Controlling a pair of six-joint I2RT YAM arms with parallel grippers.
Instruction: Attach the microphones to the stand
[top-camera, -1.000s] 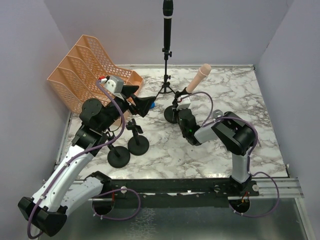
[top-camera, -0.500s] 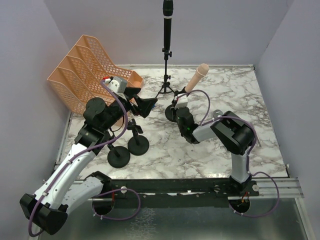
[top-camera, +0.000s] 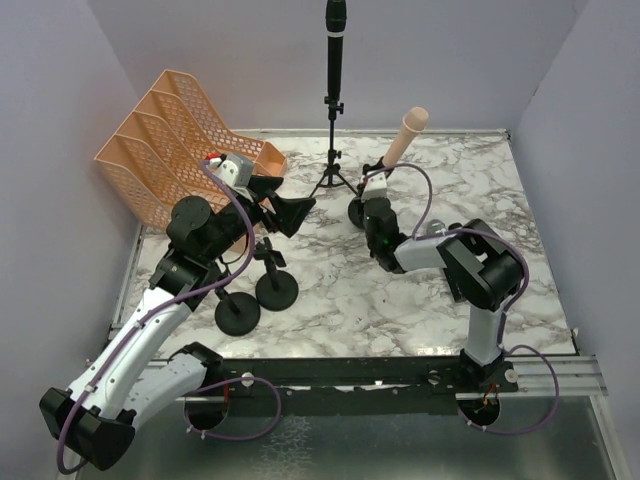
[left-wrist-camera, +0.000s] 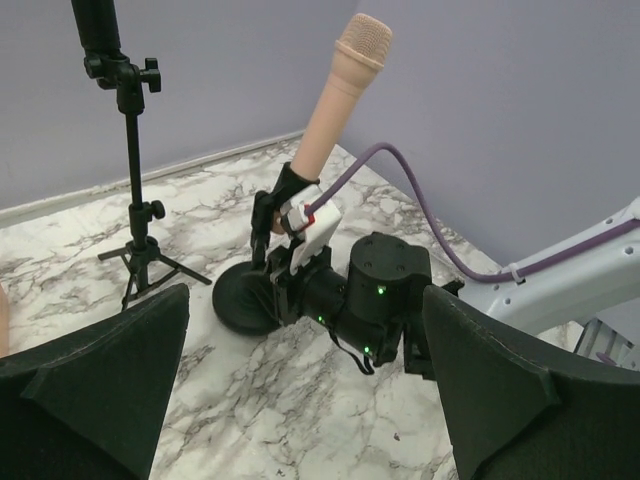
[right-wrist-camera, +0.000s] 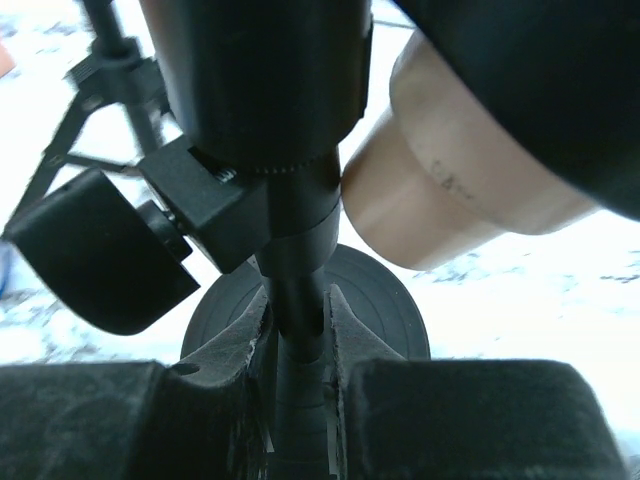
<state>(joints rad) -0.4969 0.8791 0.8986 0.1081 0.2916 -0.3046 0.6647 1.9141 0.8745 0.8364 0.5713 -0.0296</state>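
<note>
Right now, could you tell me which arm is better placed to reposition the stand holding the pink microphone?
Right. The right gripper is shut on the post of that stand, above its round base; the left gripper hangs open near the orange file rack, away from the stand.

1. The left arm (top-camera: 150, 330) reaches forward and up from its base, and the left gripper (top-camera: 292, 212) is held aloft with its jaws spread wide.
2. The right arm (top-camera: 480, 270) folds low, and the right gripper (right-wrist-camera: 300, 335) is pinched tight on the stand stem (right-wrist-camera: 298, 255).
</note>
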